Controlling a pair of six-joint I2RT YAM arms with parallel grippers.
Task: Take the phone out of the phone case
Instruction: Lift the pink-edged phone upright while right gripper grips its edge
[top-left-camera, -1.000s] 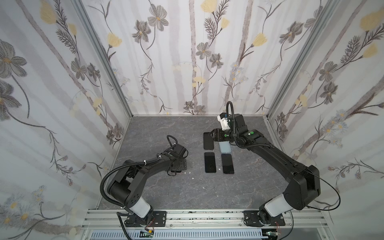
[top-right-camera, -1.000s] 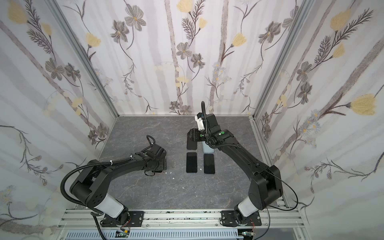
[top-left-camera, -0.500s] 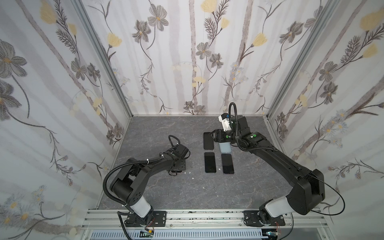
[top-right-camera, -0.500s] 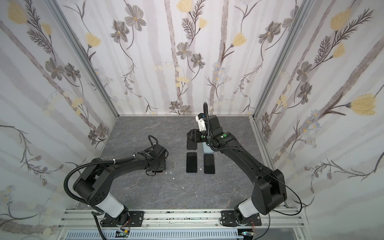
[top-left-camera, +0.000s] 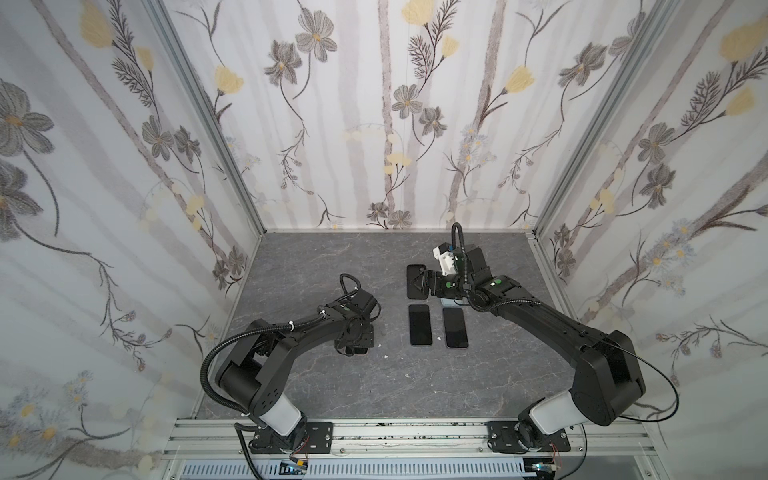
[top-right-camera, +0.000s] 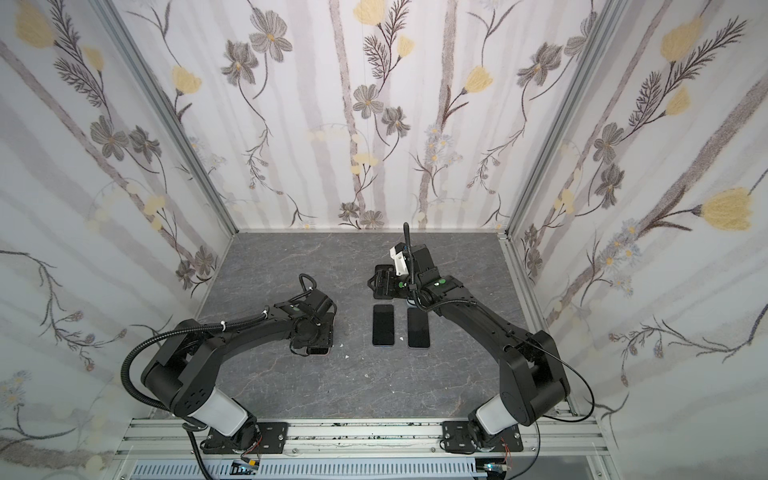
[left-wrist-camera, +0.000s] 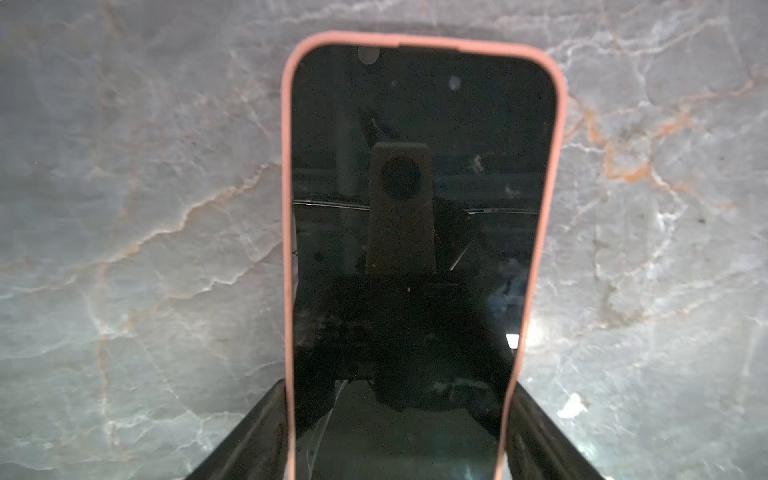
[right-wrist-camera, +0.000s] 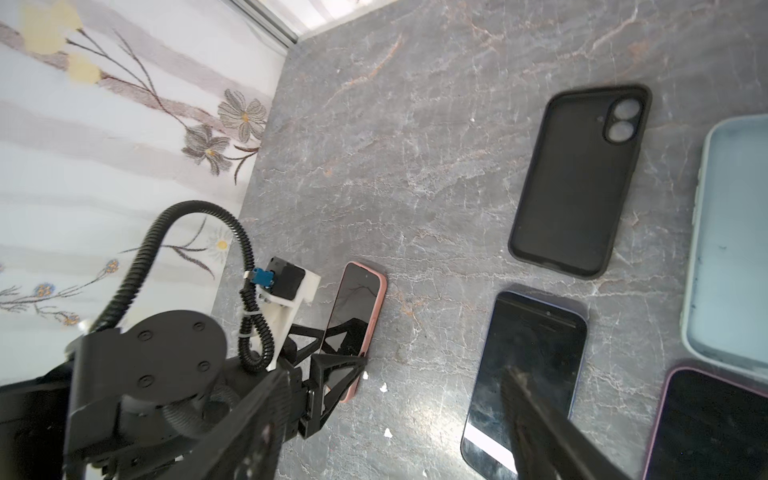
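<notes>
Step, as I judge it: securing the cased phone for stripping. Left gripper (left-wrist-camera: 399, 388) straddles one end of the phone (left-wrist-camera: 415, 208), fingers (left-wrist-camera: 257, 432) pressed on the pink case (left-wrist-camera: 286, 208) sides. The phone lies flat on the table (left-wrist-camera: 124, 208), screen up, left of the bare phones (top-left-camera: 419, 324). Its long axis is roughly parallel to theirs, free end pointing away from the wrist. Right gripper (top-left-camera: 417, 284) hangs wide and empty over the black case (top-left-camera: 414, 270). Next move: it crosses over to peel a corner.

Two dark phones (top-left-camera: 419, 325) lie on the table (top-left-camera: 316, 266). Left of them, a phone (top-left-camera: 358, 352) peeks out under the left pincer (top-left-camera: 355, 343).
</notes>
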